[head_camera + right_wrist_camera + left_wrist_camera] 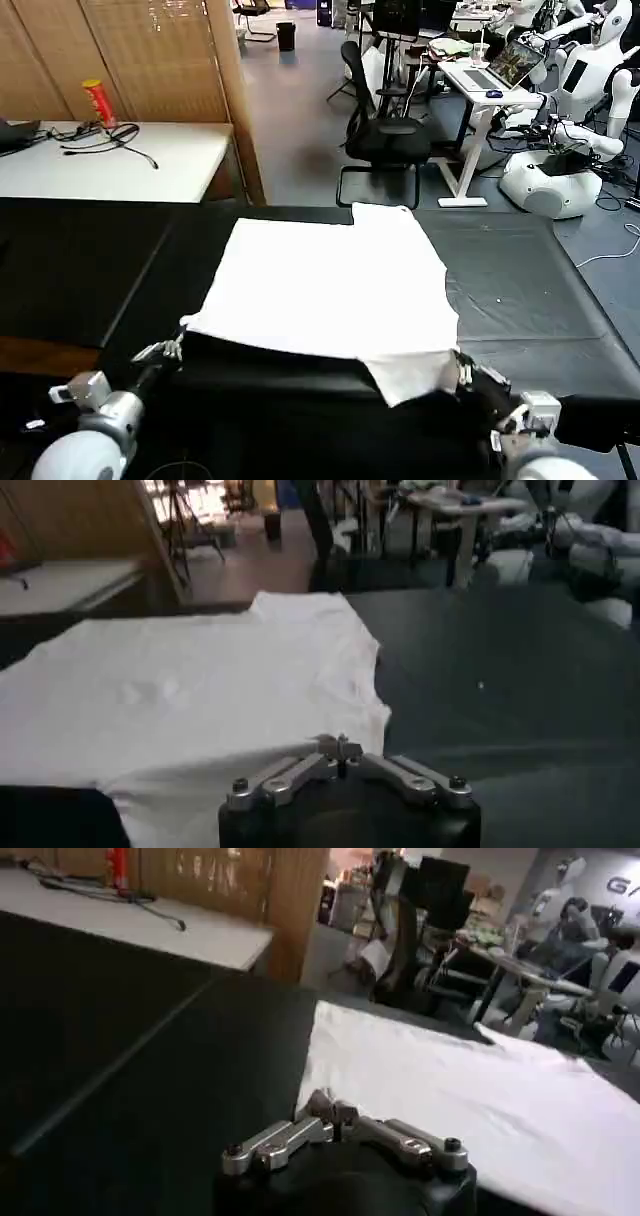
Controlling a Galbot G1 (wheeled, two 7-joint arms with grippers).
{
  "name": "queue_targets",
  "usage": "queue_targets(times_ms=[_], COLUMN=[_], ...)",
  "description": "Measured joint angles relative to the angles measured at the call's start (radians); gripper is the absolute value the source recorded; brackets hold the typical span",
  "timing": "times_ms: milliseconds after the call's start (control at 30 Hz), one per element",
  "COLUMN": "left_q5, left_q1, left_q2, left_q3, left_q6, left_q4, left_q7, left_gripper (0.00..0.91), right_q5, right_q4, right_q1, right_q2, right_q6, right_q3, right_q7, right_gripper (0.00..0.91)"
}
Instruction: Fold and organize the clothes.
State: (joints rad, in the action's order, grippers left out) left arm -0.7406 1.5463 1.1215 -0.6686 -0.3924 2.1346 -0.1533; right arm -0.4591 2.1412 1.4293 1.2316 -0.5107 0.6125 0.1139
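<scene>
Now:
Shirt (330, 285): on the black desk (520, 280), near edge lifted.
Left tool (165, 350): closed at shirt's near corner.
Right tool (468, 375): closed on shirt's near edge.

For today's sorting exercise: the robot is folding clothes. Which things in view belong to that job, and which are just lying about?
Belong to the job:
white T-shirt
left gripper
right gripper

Just lying about:
red can
cables
office chair
laptop

The head camera looks forward and down over the black-covered table (520, 280) toward the room behind; each wrist camera sits low and close, facing across the white T-shirt (330, 280), which all views share.
</scene>
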Motion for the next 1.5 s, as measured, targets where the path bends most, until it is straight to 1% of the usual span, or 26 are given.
queue_targets(times_ms=[200, 267, 700, 867, 967, 1233, 1267, 1300, 1333, 1367, 1500], left_q5=[0.061, 0.071, 0.124, 0.138, 0.14, 0.148, 0.149, 0.15, 0.151, 0.151, 0.171], left_q1=[-0.104, -0.125, -0.265, -0.329, -0.361, -0.402, -0.406, -0.411, -0.414, -0.417, -0.417], left_q2=[-0.002, -0.004, -0.024, -0.025, -0.029, -0.029, -0.028, -0.027, -0.026, -0.026, -0.026], left_q3=[0.068, 0.084, 0.161, 0.183, 0.188, 0.201, 0.204, 0.207, 0.209, 0.21, 0.21], left_q6=[0.015, 0.018, 0.039, 0.043, 0.044, 0.046, 0.046, 0.046, 0.045, 0.043, 0.037], left_q4=[-0.071, -0.09, -0.24, -0.302, -0.333, -0.383, -0.386, -0.391, -0.394, -0.396, -0.397], left_q7=[0.025, 0.028, 0.027, 0.027, 0.028, 0.032, 0.032, 0.032, 0.033, 0.033, 0.042], left_gripper=[0.0, 0.0, 0.0, 0.0, 0.0, 0.0, 0.049, 0.77, 0.878, 0.878, 0.878], right_q5=[0.026, 0.035, 0.06, 0.062, 0.063, 0.06, 0.06, 0.059, 0.059, 0.059, 0.055], right_q4=[-0.116, -0.147, -0.325, -0.37, -0.388, -0.414, -0.414, -0.413, -0.409, -0.405, -0.365], right_q1=[-0.119, -0.147, -0.291, -0.325, -0.338, -0.363, -0.363, -0.362, -0.359, -0.355, -0.323], right_q2=[-0.003, 0.0, 0.008, 0.013, 0.017, 0.023, 0.023, 0.021, 0.018, 0.014, -0.009], right_q6=[0.027, 0.029, 0.047, 0.051, 0.053, 0.058, 0.058, 0.057, 0.056, 0.054, 0.033], right_q3=[-0.06, -0.077, -0.137, -0.143, -0.15, -0.16, -0.16, -0.159, -0.158, -0.156, -0.14], right_q7=[-0.004, -0.003, -0.014, -0.014, -0.016, -0.033, -0.037, -0.045, -0.055, -0.062, -0.082], right_gripper=[0.029, 0.02, 0.029, 0.02, 0.029, 0.029, 0.029, 0.185, 0.761, 0.878, 0.878])
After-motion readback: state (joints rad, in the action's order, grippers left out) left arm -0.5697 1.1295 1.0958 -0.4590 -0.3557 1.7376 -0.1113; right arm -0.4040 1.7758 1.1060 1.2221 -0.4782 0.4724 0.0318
